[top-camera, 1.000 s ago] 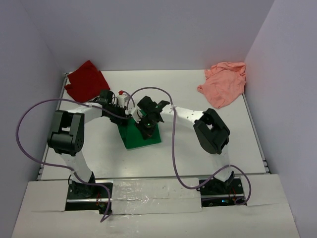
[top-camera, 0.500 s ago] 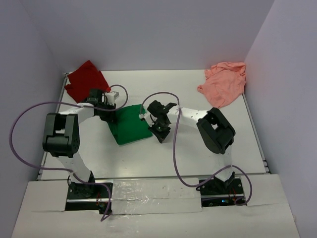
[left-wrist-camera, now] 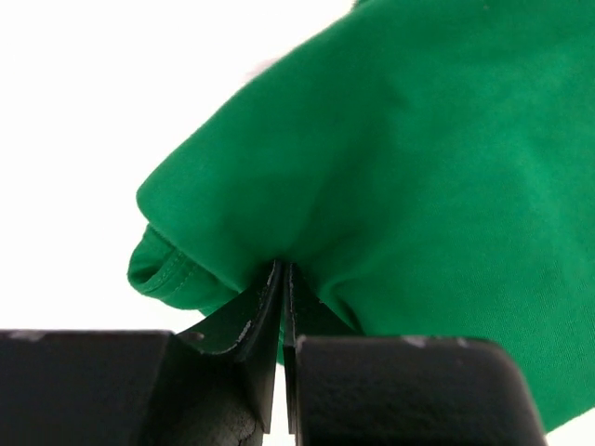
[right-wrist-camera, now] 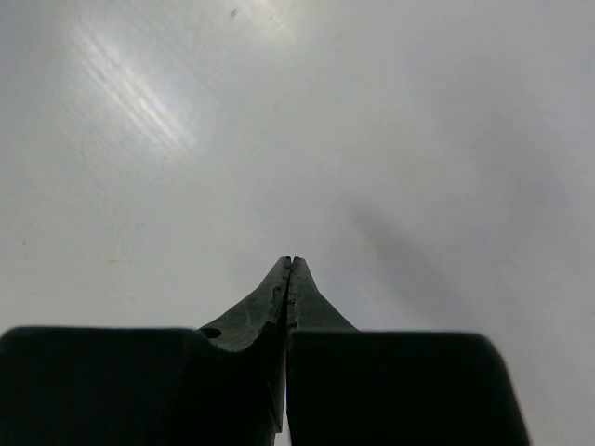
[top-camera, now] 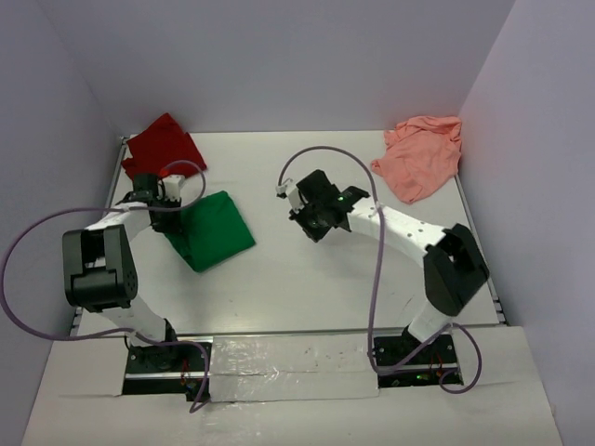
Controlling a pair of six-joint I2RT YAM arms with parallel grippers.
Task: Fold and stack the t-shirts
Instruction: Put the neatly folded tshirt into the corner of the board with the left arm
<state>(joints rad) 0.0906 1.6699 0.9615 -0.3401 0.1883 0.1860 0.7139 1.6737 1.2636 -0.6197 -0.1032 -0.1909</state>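
- Overhead, the left gripper [left-wrist-camera: 284,268] is hidden under its own wrist; the wrist view shows it pinching the green t-shirt [top-camera: 212,230], which lies left of centre.
- Mid-frame, the right gripper [right-wrist-camera: 289,263] is closed tight, holding nothing.
- Upper left lies the dark red t-shirt [top-camera: 160,149], upper right the salmon pink t-shirt [top-camera: 423,160].

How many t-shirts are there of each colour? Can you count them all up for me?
green t-shirt: 1
dark red t-shirt: 1
salmon pink t-shirt: 1
Total: 3
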